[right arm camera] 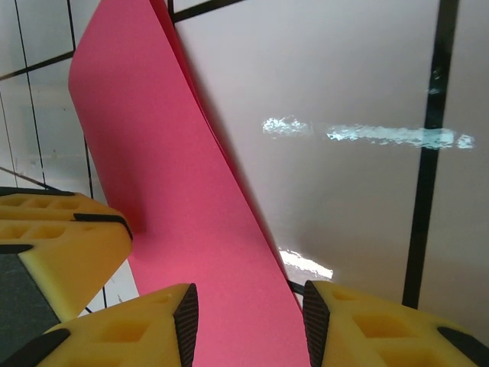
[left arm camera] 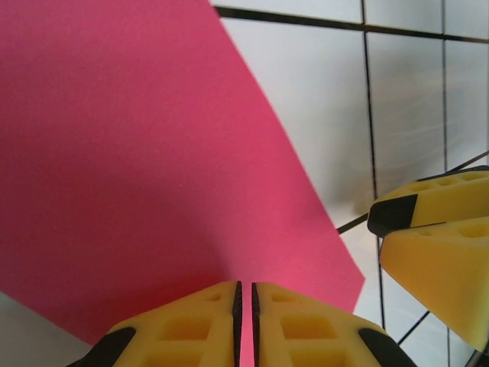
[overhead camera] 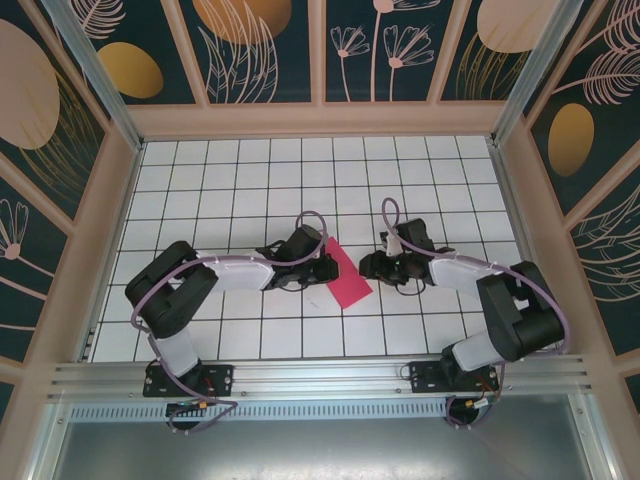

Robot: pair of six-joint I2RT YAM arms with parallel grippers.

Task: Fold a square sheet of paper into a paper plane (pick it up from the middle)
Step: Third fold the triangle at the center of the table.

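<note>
Between my two grippers, over the tiled table (overhead camera: 250,330), the square sheet of paper (overhead camera: 347,273) looks doubled over once; every later plane fold is left to do. My left gripper (left arm camera: 244,294) is nearly shut just over the paper. My right gripper (right arm camera: 250,313) straddles it, jaws half apart.

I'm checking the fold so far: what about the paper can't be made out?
Top view: the paper is small, its left edge under the left hand; creases unreadable.
Left wrist view: paper cut off by the top and left edges.
Right wrist view: its lower end cut off inside the right hand.
</note>
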